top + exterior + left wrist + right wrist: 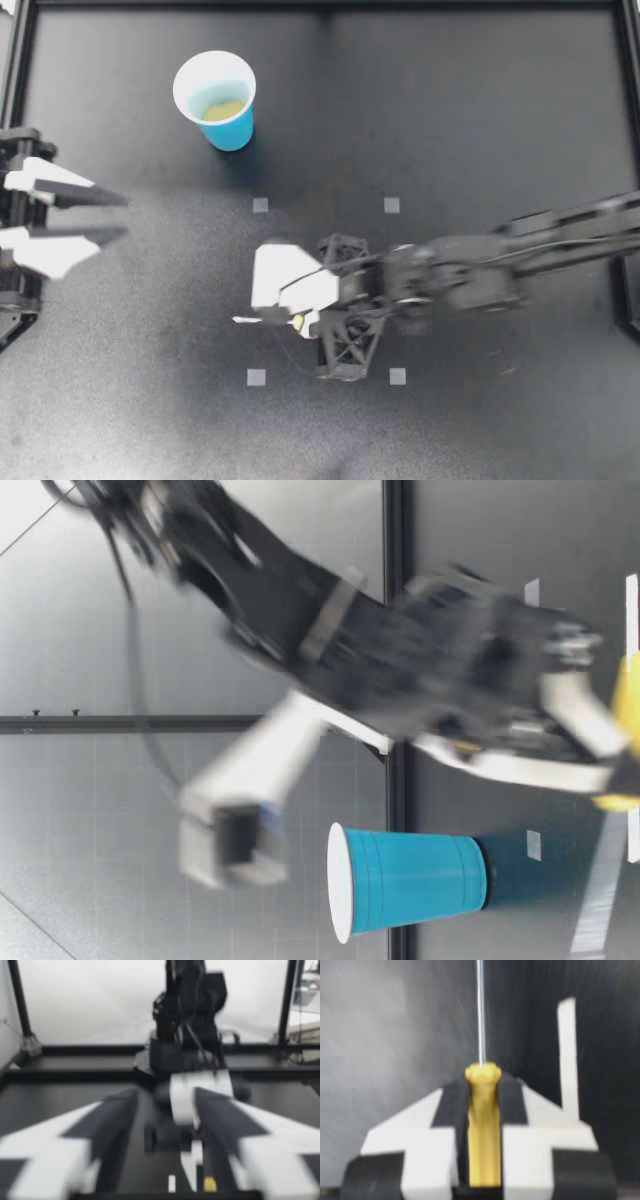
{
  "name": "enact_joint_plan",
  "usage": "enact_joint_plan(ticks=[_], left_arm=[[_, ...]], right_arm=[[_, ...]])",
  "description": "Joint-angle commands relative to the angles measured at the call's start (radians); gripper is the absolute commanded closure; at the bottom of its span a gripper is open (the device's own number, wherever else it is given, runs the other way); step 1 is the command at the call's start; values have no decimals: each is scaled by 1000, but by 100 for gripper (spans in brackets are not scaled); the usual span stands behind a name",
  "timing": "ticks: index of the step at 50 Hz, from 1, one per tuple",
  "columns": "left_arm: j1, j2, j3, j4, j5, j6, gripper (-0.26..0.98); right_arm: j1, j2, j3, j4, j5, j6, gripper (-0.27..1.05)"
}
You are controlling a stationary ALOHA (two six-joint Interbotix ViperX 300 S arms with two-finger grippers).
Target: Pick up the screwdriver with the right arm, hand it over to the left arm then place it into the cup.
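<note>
One of three steps is in hand, the pick-up; hand-over and placement are not yet done. Read from the left in the top view: the left gripper [122,216] sits at 9 o'clock by the table [480,120] edge, spread and holding nothing, aimed toward 3 o'clock. The cup [232,130] stands upright at 11 o'clock, well apart from both grippers. The screwdriver [248,320] is close to centre, at about 7 o'clock, with its shaft pointing toward 9 o'clock. The right gripper [270,310] reaches in from 3 o'clock and pinches the yellow handle. The right wrist view shows both fingers [437,1130] pressed against the handle from two sides, shaft projecting straight ahead. Whether the tool has cleared the table cannot be told; the low view shows the handle very near the surface. Judgement: the grasp is made and the lift is the part remaining. The next move calls for raising the screwdriver and carrying it toward 9 o'clock. The shaft or the free end of the handle should stay exposed, so that the left gripper has room to close on it before the right gripper lets go. Count, left to right: one left gripper, one cup, one screwdriver, one right gripper. Four small grey markers [260,205] form a square around the centre.
</note>
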Motion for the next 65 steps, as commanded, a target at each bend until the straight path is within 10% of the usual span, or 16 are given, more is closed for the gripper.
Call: enact_joint_plan(ticks=[1, 24, 65], left_arm=[[2, 34, -12, 0, -31, -5, 8], [2, 152, -17, 0, -218, -64, 5], [2, 285, -61, -2, -356, -107, 10]], right_arm=[[-2, -101, 52, 3, -169, 14, 78], [-81, -169, 156, 21, -828, 17, 78], [-98, -55, -18, 20, -873, -57, 78]])
